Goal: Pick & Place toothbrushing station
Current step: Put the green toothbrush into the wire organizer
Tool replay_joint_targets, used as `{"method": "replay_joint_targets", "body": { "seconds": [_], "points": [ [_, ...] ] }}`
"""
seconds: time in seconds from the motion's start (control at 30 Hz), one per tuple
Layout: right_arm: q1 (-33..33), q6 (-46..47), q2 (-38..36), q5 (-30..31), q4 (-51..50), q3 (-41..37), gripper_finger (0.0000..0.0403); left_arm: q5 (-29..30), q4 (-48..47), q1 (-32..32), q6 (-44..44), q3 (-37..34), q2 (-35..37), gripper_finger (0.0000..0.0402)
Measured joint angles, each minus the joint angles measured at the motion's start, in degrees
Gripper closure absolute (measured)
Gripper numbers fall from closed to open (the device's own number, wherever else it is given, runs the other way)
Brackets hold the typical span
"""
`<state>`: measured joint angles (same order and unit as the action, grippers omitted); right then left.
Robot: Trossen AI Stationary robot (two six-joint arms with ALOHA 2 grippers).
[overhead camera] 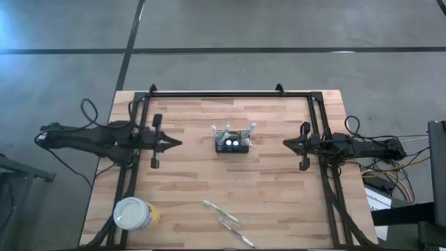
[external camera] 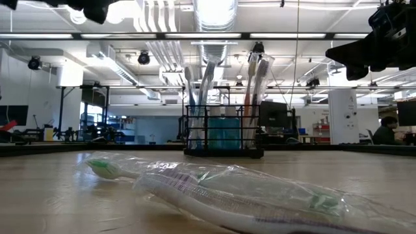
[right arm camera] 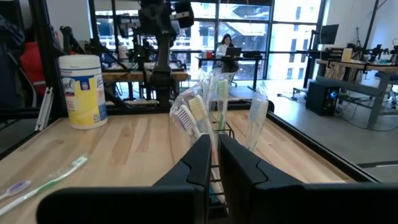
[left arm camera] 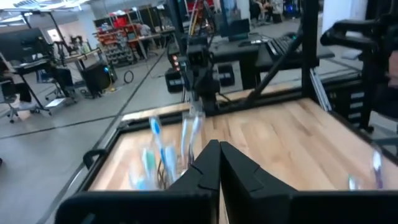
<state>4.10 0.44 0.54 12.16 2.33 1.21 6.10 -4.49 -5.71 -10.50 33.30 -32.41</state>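
The toothbrushing station is a small black slatted holder that stands on its base at the middle of the wooden table, with several wrapped toothbrushes upright in it. It also shows in the low view. My left gripper is shut and empty, to the left of the holder and pointing at it. My right gripper is shut and empty, to the right of it. Both hang above the table. In the right wrist view the brushes rise just beyond my fingers.
Two wrapped toothbrushes lie flat near the table's near edge, and they fill the front of the low view. A round yellow wipes canister with a white lid stands at the near left corner. A black frame rail runs along the far edge.
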Motion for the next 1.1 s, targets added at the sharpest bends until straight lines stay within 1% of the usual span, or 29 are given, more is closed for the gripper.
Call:
{"method": "replay_joint_targets", "body": {
  "seconds": [0.1,0.33,0.53,0.7,0.83,0.93,1.1],
  "points": [
    [0.00,-0.01,-0.02,0.00,0.04,0.00,0.0376,1.08,0.50,0.15,-0.09,-4.11,3.49,0.0397],
    [0.00,-0.01,-0.02,0.01,0.15,0.00,0.0376,1.78,7.21,0.47,1.15,-15.37,11.47,0.0399],
    [0.00,0.01,-0.02,0.02,0.17,0.00,0.0376,2.27,8.88,0.49,4.17,-23.06,15.78,0.0399],
    [0.00,0.01,-0.02,0.02,0.15,0.00,0.0376,2.37,11.08,0.49,4.28,-27.71,18.01,0.0398],
    [-0.02,0.13,-0.02,0.02,0.15,0.00,0.0376,2.37,14.73,0.49,3.53,-30.74,19.40,0.0398],
    [-0.02,0.23,-0.02,0.02,0.15,0.00,0.0376,2.37,15.00,0.49,3.49,-32.51,19.99,0.0397],
    [-0.04,-0.40,0.00,0.02,0.84,0.00,0.0376,2.35,13.95,0.49,3.95,-32.78,20.33,0.0397]
  ]
}}
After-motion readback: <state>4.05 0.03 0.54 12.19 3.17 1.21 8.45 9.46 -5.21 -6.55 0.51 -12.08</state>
